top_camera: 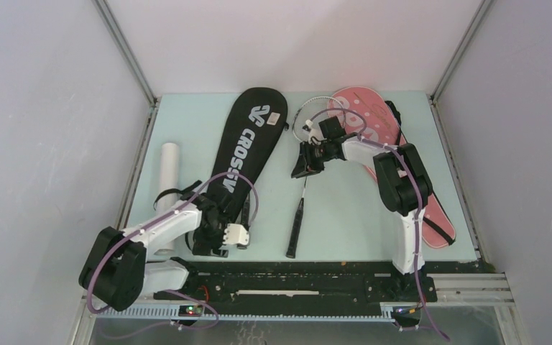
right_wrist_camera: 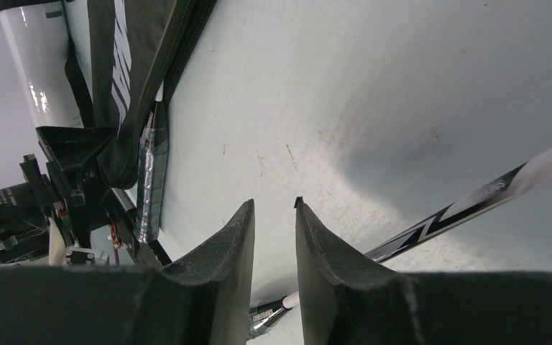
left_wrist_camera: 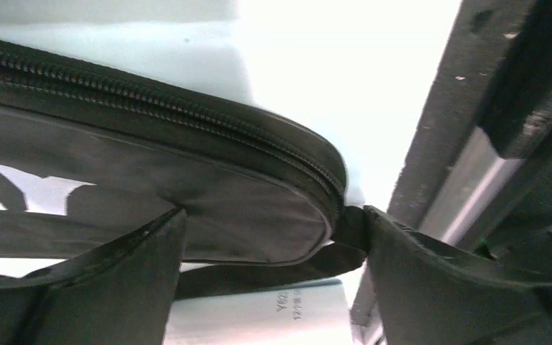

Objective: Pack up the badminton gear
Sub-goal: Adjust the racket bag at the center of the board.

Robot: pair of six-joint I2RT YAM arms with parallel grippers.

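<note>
The black CROSSWAY cover [top_camera: 241, 147] lies slanted on the table, and its narrow zipped end [left_wrist_camera: 259, 215] sits between the fingers of my open left gripper [top_camera: 212, 233] [left_wrist_camera: 273, 212]. Beside that end are a black strap [left_wrist_camera: 273, 269] and the long white tube [top_camera: 167, 180] [left_wrist_camera: 273, 309]. A white-framed racket [top_camera: 303, 194] lies mid-table. My right gripper [top_camera: 307, 171] [right_wrist_camera: 273, 203] stands over its shaft [right_wrist_camera: 474, 208] with a narrow gap between the jaws. The shaft runs behind the fingers and I see no clamping. The pink cover [top_camera: 374, 122] lies at the right.
A black rail [top_camera: 295, 277] [left_wrist_camera: 460, 187] runs along the near table edge, close to my left gripper. Grey walls enclose the table on three sides. My left arm [right_wrist_camera: 65, 187] shows in the right wrist view beside the black cover.
</note>
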